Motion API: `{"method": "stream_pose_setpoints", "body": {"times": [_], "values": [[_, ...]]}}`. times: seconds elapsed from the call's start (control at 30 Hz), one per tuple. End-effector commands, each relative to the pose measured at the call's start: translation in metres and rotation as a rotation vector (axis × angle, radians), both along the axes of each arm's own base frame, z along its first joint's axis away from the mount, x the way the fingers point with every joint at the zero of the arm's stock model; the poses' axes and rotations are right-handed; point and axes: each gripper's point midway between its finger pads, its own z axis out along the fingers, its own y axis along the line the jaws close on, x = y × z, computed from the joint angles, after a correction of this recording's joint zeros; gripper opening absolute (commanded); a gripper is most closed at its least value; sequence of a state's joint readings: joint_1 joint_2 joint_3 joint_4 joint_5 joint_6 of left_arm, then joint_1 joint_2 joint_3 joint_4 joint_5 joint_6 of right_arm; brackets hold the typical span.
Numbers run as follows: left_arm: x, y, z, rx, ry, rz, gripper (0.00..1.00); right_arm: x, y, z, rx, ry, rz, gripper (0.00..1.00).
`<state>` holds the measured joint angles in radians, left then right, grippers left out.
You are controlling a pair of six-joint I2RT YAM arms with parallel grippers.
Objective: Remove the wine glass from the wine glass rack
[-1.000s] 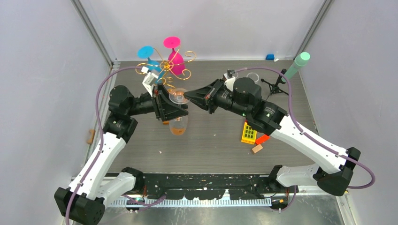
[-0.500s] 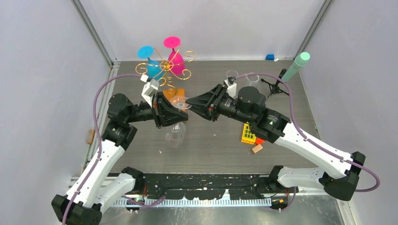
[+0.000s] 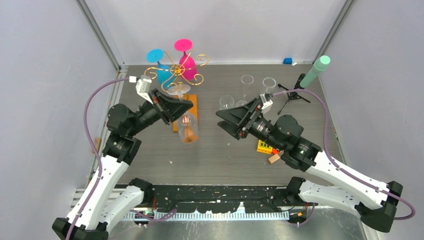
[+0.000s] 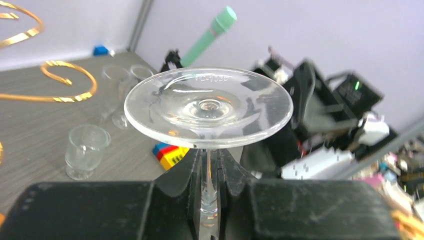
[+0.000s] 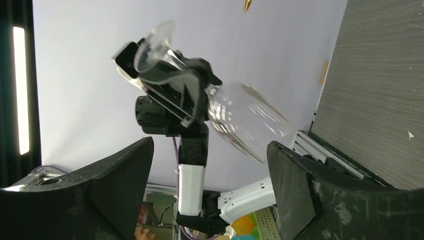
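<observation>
- Since half a second earlier, the right gripper had drawn back from the wine glass; the two grippers, which had nearly met at its foot, now stood well apart
- From the top camera we saw the left gripper clamped on the stem, with the glass tilted so its foot was up and far and its bowl low and near, over the wooden base of the wine glass rack
- The foot lay just beside the nearest gold scroll, and we could not tell whether they touched
- A blue glass and a pink glass hung on the rack
- The right gripper was spread wide and held nothing
- From the left wrist we saw the fingers pressed tight on the clear stem, the round foot above them, and a gold scroll off to the left, apart from it
- From the right wrist we saw its own fingers gaping wide around nothing, and the blurred glass out ahead in the other gripper
</observation>
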<state>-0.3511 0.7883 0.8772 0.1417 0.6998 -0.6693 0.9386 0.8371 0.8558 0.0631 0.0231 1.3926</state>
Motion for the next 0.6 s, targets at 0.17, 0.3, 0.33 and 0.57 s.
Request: {"method": "stream_pose_setpoints", "body": {"times": [0.17, 0.3, 0.33, 0.57], "values": [[0.015, 0.049, 0.121, -0.443, -0.014, 0.276, 0.00, -0.024, 0.032, 0.051, 0.145, -0.248, 0.184, 0.88], [0.023, 0.065, 0.124, -0.505, 0.037, 0.371, 0.00, -0.027, 0.041, 0.071, 0.217, -0.314, 0.205, 0.79], [0.025, 0.068, 0.124, -0.520, 0.046, 0.392, 0.00, -0.029, 0.040, 0.080, 0.250, -0.337, 0.206, 0.75], [0.027, 0.082, 0.136, -0.605, 0.062, 0.442, 0.00, -0.026, 0.049, 0.096, 0.338, -0.358, 0.217, 0.52]]}}
